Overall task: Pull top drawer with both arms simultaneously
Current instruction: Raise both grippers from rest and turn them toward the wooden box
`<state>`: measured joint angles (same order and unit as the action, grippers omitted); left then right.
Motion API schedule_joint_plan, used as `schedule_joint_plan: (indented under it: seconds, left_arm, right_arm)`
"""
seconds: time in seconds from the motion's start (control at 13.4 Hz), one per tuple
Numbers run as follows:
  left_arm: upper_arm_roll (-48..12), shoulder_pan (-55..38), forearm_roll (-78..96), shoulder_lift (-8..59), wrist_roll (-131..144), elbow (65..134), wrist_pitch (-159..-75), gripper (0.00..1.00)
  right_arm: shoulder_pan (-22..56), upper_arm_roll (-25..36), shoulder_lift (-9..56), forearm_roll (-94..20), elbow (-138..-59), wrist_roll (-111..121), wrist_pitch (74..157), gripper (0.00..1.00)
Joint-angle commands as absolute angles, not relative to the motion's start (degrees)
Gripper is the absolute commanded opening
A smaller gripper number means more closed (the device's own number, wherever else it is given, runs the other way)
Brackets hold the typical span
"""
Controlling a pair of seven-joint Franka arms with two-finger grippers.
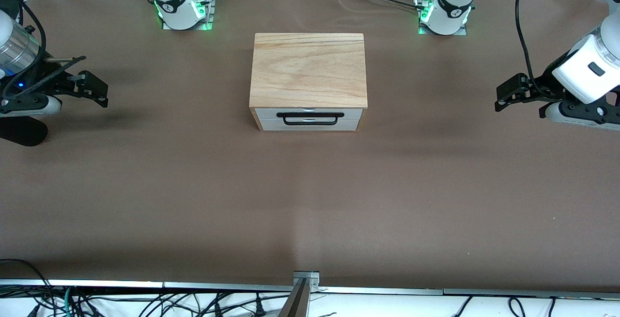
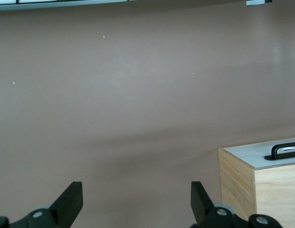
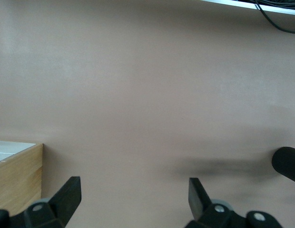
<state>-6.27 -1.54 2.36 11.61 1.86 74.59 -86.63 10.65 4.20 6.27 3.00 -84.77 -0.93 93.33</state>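
The right gripper [image 1: 94,89] hangs in the air over the brown worktop [image 1: 310,200] at the right arm's end, well apart from the cabinet [image 1: 308,70]. Its jaws are released, with a wide gap between the two black fingers [image 3: 66,192], and nothing is between them. In the right wrist view a corner of the cabinet's oak side shows beside one finger, but the gripper does not touch it.

The cabinet stands on the worktop about midway between the two arms, close to the line of their bases. It has an oak-grain top slab and a white front that faces the front camera. The top drawer [image 1: 308,113] sits just under the slab. Its white panel is flush with the cabinet front, so the drawer is closed. A black bar handle [image 1: 310,118] lies across the middle of the front. Nothing touches the handle.

The left gripper [image 1: 511,96] hangs over the worktop at the left arm's end, also well apart from the cabinet. Its jaws are released as well, the fingers [image 2: 69,202] spread wide and empty. The left wrist view shows the cabinet's white front with the handle [image 2: 285,151] and an oak side, near one finger but apart from it.
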Motion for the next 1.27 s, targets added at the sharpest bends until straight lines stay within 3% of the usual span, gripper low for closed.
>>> schedule_joint_plan:
  seconds: [0.0, 0.6, 0.89, 1.19]
  left_arm:
    - [-7.3, -1.4, 3.6, 11.2, 1.1, 74.9, -86.0, 1.0]
    - [-9.1, -0.8, 2.8, 11.3, 1.3, 75.0, -86.0, 1.0]
    - [-9.1, -0.4, 2.9, 11.3, 1.4, 75.0, -86.0, 1.0]
    - [-9.1, -1.3, 2.7, 16.0, 1.4, 75.3, -86.0, 1.0]
  right_arm:
    - [10.9, 3.6, 6.1, 3.3, -84.6, 0.3, 92.5, 1.0]
    - [12.0, 1.8, 7.2, -0.5, -85.3, 1.5, 92.5, 1.0]
    - [12.7, 1.8, 10.2, -7.0, -85.3, 2.0, 92.5, 1.0]
    - [13.7, 1.8, 15.2, -18.6, -85.6, 3.8, 92.2, 1.0]
